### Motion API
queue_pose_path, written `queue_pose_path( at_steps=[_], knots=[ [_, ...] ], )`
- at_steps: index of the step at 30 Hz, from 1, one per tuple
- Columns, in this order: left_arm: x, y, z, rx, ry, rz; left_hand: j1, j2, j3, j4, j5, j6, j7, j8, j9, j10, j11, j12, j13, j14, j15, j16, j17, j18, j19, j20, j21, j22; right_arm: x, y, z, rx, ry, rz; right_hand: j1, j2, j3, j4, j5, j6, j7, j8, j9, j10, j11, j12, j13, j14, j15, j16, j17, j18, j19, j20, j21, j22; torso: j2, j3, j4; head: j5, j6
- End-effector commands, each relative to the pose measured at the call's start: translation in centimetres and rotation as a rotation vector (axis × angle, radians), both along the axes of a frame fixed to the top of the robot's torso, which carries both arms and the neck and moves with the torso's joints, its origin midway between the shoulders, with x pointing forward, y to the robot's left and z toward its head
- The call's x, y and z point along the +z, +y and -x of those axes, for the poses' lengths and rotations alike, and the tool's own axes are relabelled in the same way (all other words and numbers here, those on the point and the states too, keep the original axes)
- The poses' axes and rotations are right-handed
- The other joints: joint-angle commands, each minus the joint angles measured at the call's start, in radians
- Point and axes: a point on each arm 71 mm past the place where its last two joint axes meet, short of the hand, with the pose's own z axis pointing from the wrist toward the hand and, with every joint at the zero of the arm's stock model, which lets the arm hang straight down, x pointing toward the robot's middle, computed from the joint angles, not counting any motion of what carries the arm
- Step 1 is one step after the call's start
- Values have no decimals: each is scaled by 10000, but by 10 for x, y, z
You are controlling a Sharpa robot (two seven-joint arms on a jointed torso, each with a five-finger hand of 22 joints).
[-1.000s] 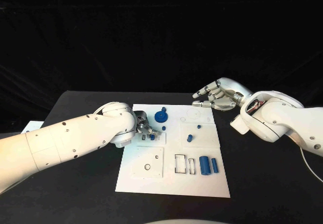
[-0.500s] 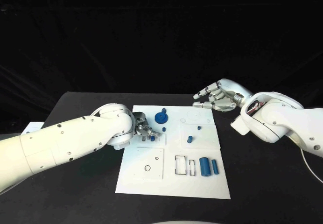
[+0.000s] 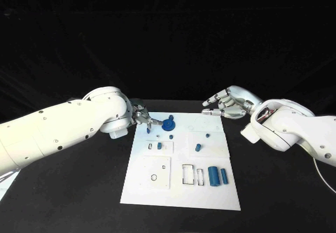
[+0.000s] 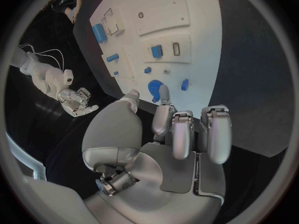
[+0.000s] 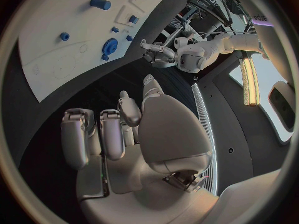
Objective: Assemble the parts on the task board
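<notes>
Lifted clear of the small blue part (image 3: 159,145) it was working at a second ago, the left hand (image 3: 143,118) now hovers near the far left corner of the task board (image 3: 210,194), close beside the blue gear (image 3: 169,124). That part stands beside an open slot just nearer the robot than the gear, which suggests it has been seated and let go. The left wrist view shows the left hand's fingers (image 4: 173,132) closed and holding nothing; the head view hides this behind the arm. Over the board's far right corner, the right hand (image 3: 225,106) has barely shifted, fingers loosely spread and empty, apparently waiting clear of the work. Two blue cylinders (image 3: 212,175) lie side by side near the board's near right corner, probably yet to be placed. A short blue peg (image 3: 198,146) lies right of the seated part, near the board's middle. The right wrist view takes in the gear from the far side, with the left hand beyond it.
</notes>
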Motion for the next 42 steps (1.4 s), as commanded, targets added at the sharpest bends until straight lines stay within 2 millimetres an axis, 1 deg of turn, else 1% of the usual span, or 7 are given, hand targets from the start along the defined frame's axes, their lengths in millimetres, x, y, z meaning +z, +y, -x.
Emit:
queue_pose_path(
  at_steps=[1,3,5,8,17,26,42],
  knots=[
    [1,7,-6,-159,789,-750,237,61,-123,-24,33,66,26,-96,-80,-48,51,-90,-63,1053,88,31,2632,-63,875,63,-70,2324,-1,2,0,144,11,61,-47,69,-36,1,64,84,-3,-10,14,-81,1,-22,-5,690,-62,-57,896,38,-67,18,-39,1049,22,-4,-4,-1,29],
    [4,13,-15,-157,944,-1149,791,170,-113,-186,96,96,49,-215,-211,-148,72,-227,-203,1053,104,31,2632,-35,816,87,-145,2231,-1,2,0,142,14,62,-47,69,-36,1,64,84,-3,-10,14,-81,1,-22,-5,690,-62,-57,896,38,-67,18,-39,1049,20,-5,-3,-8,31],
    [5,16,-22,-122,1021,-1355,1030,236,-80,-234,114,110,63,-273,-275,-184,83,-273,-249,1053,114,31,2632,-32,807,99,-156,2219,-1,2,0,141,13,63,-47,69,-36,1,64,84,-3,-10,14,-81,1,-22,-5,690,-62,-57,896,38,-67,18,-39,1049,15,-4,1,6,30],
    [4,20,-34,25,1084,-1496,1094,257,-83,-230,119,120,69,-297,-304,-188,87,-275,-251,1053,120,31,2632,-34,812,105,-151,2227,-1,2,1,150,6,62,-47,69,-36,1,64,84,-3,-10,14,-81,1,-22,-5,690,-62,-57,896,38,-67,18,-39,1049,18,-7,8,9,35],
    [-8,18,-53,128,1312,-1757,1084,308,-119,-146,112,158,73,-325,-345,-139,92,-197,-172,1053,126,31,2632,-51,848,112,-106,2286,-2,5,0,218,12,54,-54,73,-49,1,67,87,-3,-11,15,-78,1,-15,-2,692,-62,-54,903,38,-66,18,-39,1050,71,-45,-47,96,45],
    [-19,14,-62,135,1358,-1724,1023,383,-208,-16,103,238,66,-364,-410,-85,87,-125,-105,1053,126,31,2632,-68,886,117,-59,2347,-3,7,0,263,22,44,-49,77,-50,-2,70,87,-3,-12,15,-81,0,-22,-7,690,-63,-61,894,38,-68,18,-41,1048,72,-56,-40,87,28],
    [-32,6,-63,-39,1570,-1607,1220,504,-196,-77,126,324,45,-406,-473,-55,70,-98,-85,1053,114,31,2632,-77,907,111,-33,2381,-4,9,0,310,51,42,-49,77,-50,-2,70,87,-3,-12,15,-81,0,-22,-7,690,-63,-61,894,38,-68,18,-41,1048,52,-36,-36,64,-33]
  ],
)
